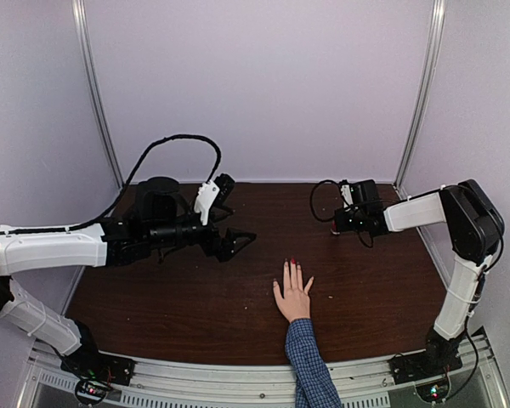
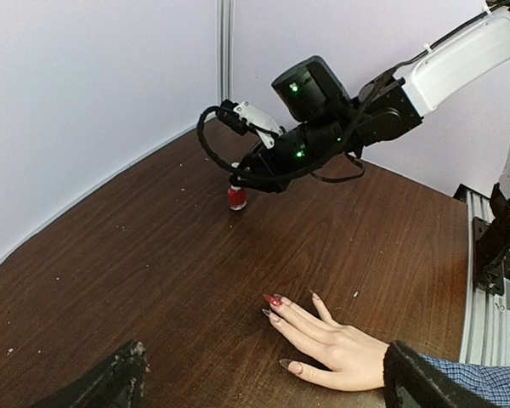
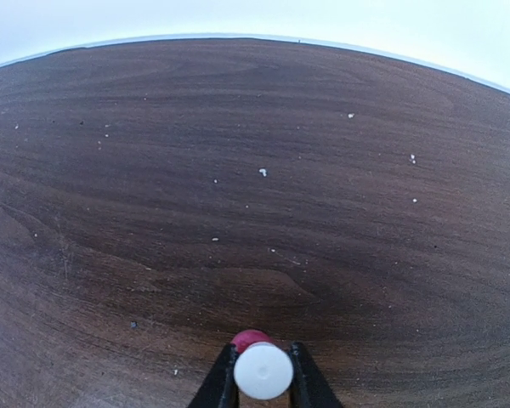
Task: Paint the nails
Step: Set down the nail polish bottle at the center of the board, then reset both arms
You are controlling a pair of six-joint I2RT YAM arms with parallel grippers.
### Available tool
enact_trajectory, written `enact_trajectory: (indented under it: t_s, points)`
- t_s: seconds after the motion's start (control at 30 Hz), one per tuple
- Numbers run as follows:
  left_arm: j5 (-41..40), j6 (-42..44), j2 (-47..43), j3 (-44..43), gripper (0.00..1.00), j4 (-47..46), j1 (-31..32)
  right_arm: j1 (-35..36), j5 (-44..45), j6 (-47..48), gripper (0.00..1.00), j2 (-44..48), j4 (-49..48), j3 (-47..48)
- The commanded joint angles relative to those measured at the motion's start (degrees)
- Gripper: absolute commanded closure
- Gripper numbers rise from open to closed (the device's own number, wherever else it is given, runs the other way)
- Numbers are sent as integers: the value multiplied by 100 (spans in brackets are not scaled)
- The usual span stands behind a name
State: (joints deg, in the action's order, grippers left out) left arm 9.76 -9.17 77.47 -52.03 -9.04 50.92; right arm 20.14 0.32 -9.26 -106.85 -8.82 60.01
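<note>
Altogether one hand (image 1: 293, 295), one polish bottle (image 2: 236, 197)

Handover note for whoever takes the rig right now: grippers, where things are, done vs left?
Right gripper: jaws on either side of the polish bottle's white cap, bottle standing at the table's far right.
Left gripper: holds nothing, hangs above the table left of the hand.
Hand lies flat, palm down, near the front edge.
Done: some nails show dark red.
Left: the other nails; exact count unclear.
</note>
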Motion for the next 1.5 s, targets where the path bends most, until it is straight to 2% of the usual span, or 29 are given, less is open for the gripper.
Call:
enact_trajectory:
  t_s: [0.0,0.23,0.37,0.43,0.5,0.63,0.83,1.03,1.23,1.47]
  points:
    - [-36,-59,40,0,2,-304,-64,-40,-22,-78,66,-21,21,112]
    - [-7,-112,105,-52,2,-306,-78,-44,-144,-105,42,333,159,116]
    - [16,-199,165,-89,2,-298,-90,-46,-166,-81,34,691,411,134]
    - [62,-259,207,-156,2,-258,-118,-45,-228,-96,25,921,518,118]
    - [86,-327,251,-227,2,-161,-153,-46,-309,-90,11,1148,670,124]
    - [173,-613,311,-294,2,-14,-380,-42,-437,-76,1,1696,1050,133]
    - [-23,-1163,283,-152,2,231,-914,-45,-727,-65,0,2634,1779,199]
    - [-521,-1665,429,-351,2,1706,-1660,-45,-1002,17,0,3470,2442,-7]
    - [-1116,-2062,748,-272,2,2526,-2096,-44,-1057,-71,0,4377,2553,-927]
    - [-1244,-2362,724,316,2,2329,-2103,-45,-1082,-372,0,5067,2209,-2144]
